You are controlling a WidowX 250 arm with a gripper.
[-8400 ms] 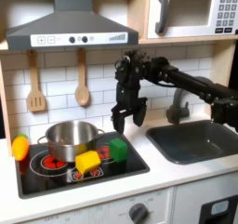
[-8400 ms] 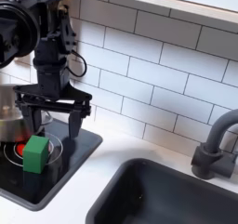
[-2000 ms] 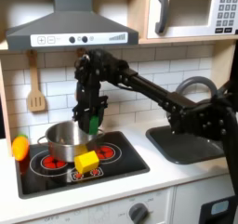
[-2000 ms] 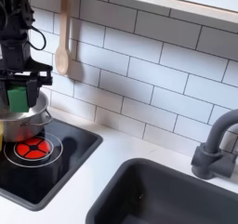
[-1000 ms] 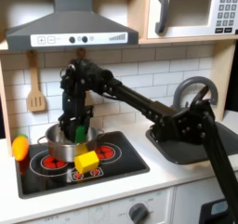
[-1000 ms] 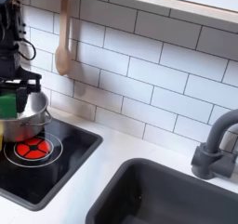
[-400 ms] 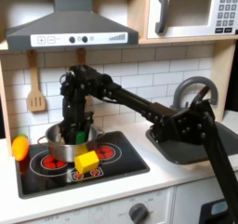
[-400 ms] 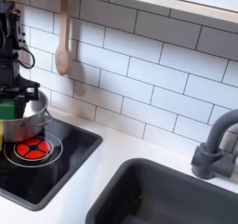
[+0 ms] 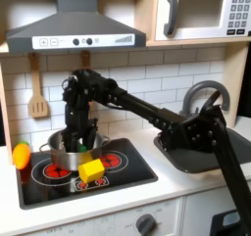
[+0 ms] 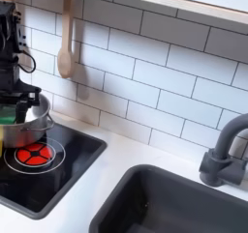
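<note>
Green block (image 9: 85, 140): a small green toy block, being let go inside the steel pot (image 9: 67, 152) on the back-left burner of the toy stove (image 9: 127, 171); in the second exterior view it shows as a green patch (image 10: 8, 114) at the picture's left edge, just above the pot's rim (image 10: 34, 121).
Handling: it looks like a light, stiff plastic or wooden piece with flat faces, unlikely to break; smooth sides may slip, so the two opposite flat faces seem the best place to grip, as they were gripped here.
Gripper (image 9: 80, 139): pointing straight down over the pot, its fingers opened wider than the green block, letting it go; whether the block touches the pot's floor cannot be told.
Arm: black, reaching from the sink side on the first exterior view's right across to the stove.
Yellow block (image 9: 92, 170): on the stove top in front of the pot, just beside it, apart from the gripper.
Yellow-orange toy (image 9: 21, 155): at the stove's left edge in the first exterior view, too blurred to name further.
Wall: a wooden spoon (image 10: 65, 45) and a wooden spatula (image 9: 37, 88) hang on the white tiles.
Sink (image 10: 184, 203): dark basin with a grey faucet (image 10: 225, 150), well apart from the pot.
</note>
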